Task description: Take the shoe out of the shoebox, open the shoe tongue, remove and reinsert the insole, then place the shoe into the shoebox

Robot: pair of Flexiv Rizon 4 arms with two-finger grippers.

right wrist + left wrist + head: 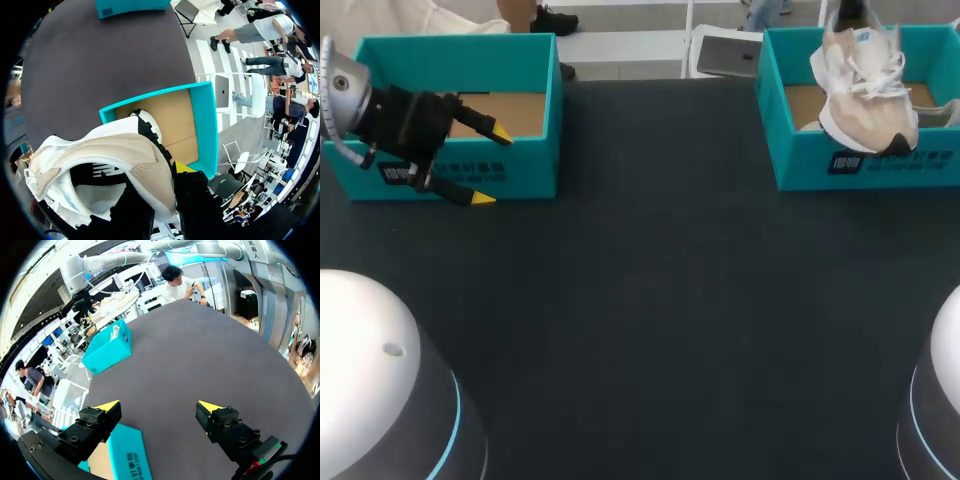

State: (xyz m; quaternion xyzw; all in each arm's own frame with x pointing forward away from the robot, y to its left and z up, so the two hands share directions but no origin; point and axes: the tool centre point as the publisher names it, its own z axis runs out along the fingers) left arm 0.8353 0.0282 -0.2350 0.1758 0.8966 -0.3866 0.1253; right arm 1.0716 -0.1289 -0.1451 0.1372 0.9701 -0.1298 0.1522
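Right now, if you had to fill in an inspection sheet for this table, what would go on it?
Surface: dark table, bare in the middle.
Job's things: two teal boxes at the far edge. The left shoebox shows only its cardboard floor. The beige and white shoe hangs toe down over the near wall of the right shoebox.
Clutter: nothing seen.
End effectors: the left end effector is open, above the left shoebox's near wall. The right end effector is shut on the shoe.
Cables: nothing seen on the table.
Surroundings: nobody reaches over the table.
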